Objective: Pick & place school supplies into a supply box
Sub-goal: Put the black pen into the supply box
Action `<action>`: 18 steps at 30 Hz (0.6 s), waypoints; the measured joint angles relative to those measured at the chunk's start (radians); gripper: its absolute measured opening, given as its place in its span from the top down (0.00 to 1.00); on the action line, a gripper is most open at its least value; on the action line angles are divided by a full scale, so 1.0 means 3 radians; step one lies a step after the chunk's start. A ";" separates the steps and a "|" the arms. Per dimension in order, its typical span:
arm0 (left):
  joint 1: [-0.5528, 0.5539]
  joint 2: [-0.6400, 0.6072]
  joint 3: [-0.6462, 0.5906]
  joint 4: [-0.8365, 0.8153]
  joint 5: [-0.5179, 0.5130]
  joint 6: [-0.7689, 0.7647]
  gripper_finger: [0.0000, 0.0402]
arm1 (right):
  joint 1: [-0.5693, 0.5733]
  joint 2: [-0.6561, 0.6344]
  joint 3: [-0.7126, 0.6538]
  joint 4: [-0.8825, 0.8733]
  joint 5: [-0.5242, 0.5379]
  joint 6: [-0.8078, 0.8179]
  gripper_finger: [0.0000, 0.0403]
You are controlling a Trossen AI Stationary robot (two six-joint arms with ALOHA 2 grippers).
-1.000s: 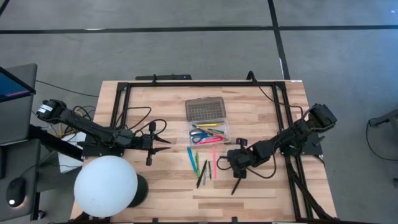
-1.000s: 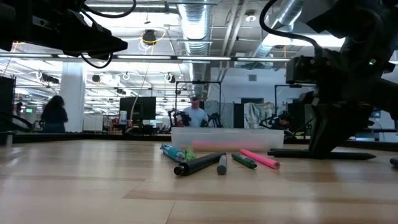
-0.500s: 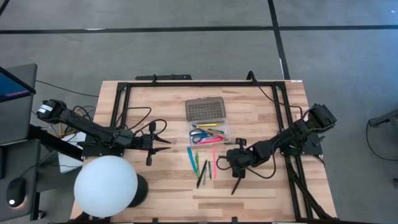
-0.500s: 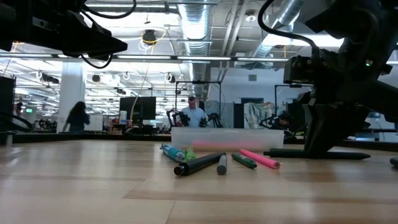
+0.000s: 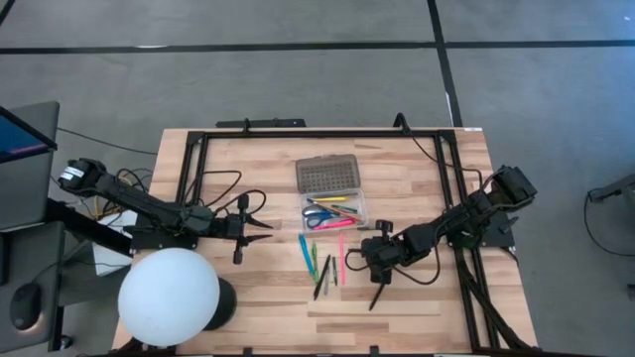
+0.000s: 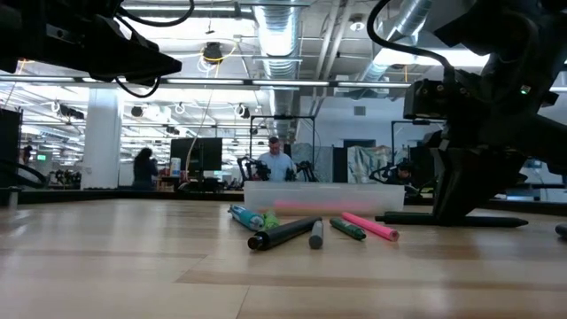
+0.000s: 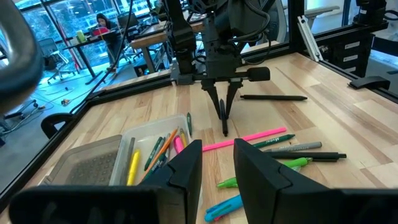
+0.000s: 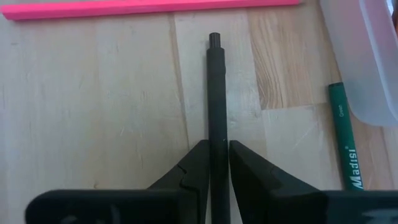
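Black pen (image 8: 217,118) lies between the right pincer's slightly open fingers, just beside the pink marker (image 8: 149,9) on the counter (image 5: 417,169). I judge the next step is a grasp and carry to the supply box (image 5: 334,211), whose tray already holds several supplies: lift clear, keep the pen level, release low along the tray. My left pincer (image 7: 216,163) waits apart, fingers spread. The right wrist view confirms the pen's place; the high and low views show the 2 arms' positions against the box.
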 joint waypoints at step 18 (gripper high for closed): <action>0.0000 0.0001 0.0000 0.0001 0.0000 0.0000 0.78 | 0.0001 0.0000 0.0002 0.0003 -0.0007 -0.0011 0.88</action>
